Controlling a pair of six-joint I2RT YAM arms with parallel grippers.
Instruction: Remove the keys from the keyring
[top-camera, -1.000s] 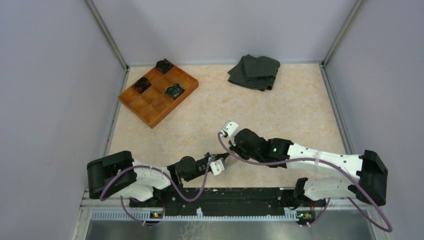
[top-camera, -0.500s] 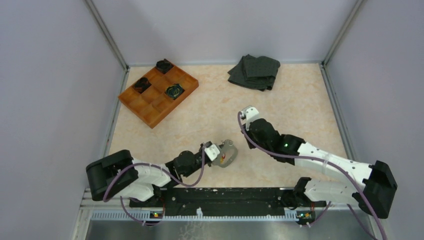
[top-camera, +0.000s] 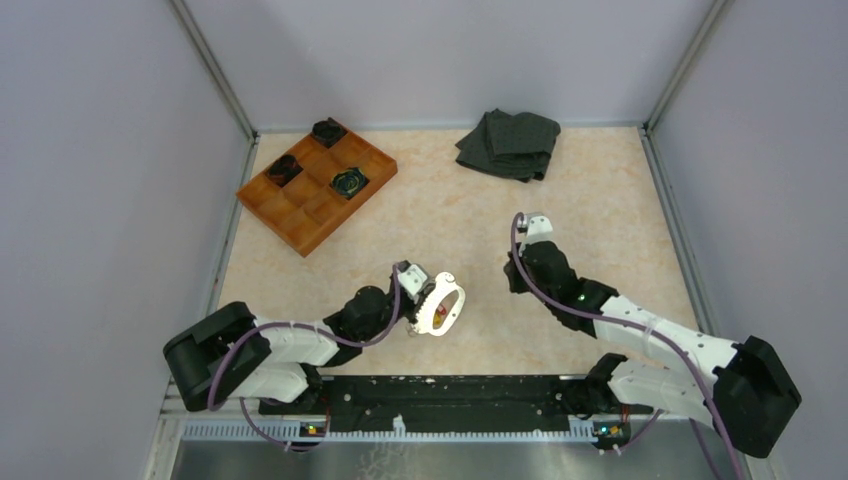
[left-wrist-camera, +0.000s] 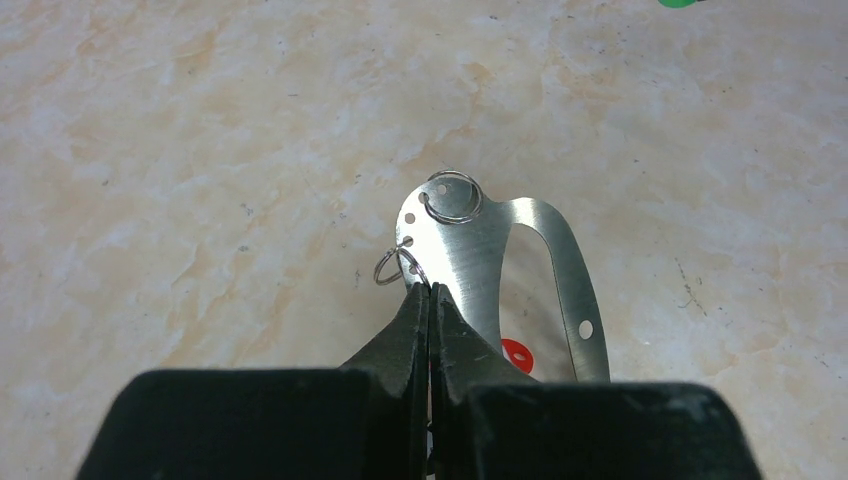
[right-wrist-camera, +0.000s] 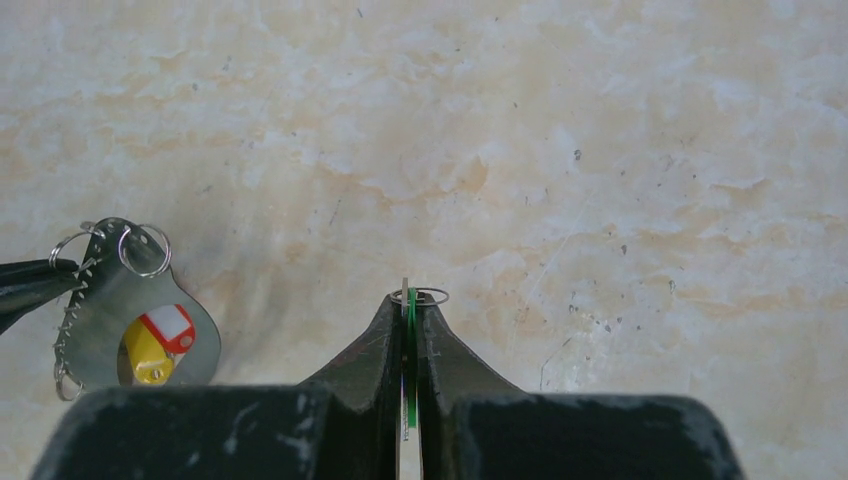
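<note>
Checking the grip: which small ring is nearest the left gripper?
The ring on the plate's left edge, beside the left gripper; the other ring sits farther off, at the plate's tip.

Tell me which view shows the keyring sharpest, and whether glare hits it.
Left wrist view: the keyring is crisp, with a soft sheen. Right wrist view: it looks dim and shadowed at the left edge. Top view: it is tiny and glares nearly white.
</note>
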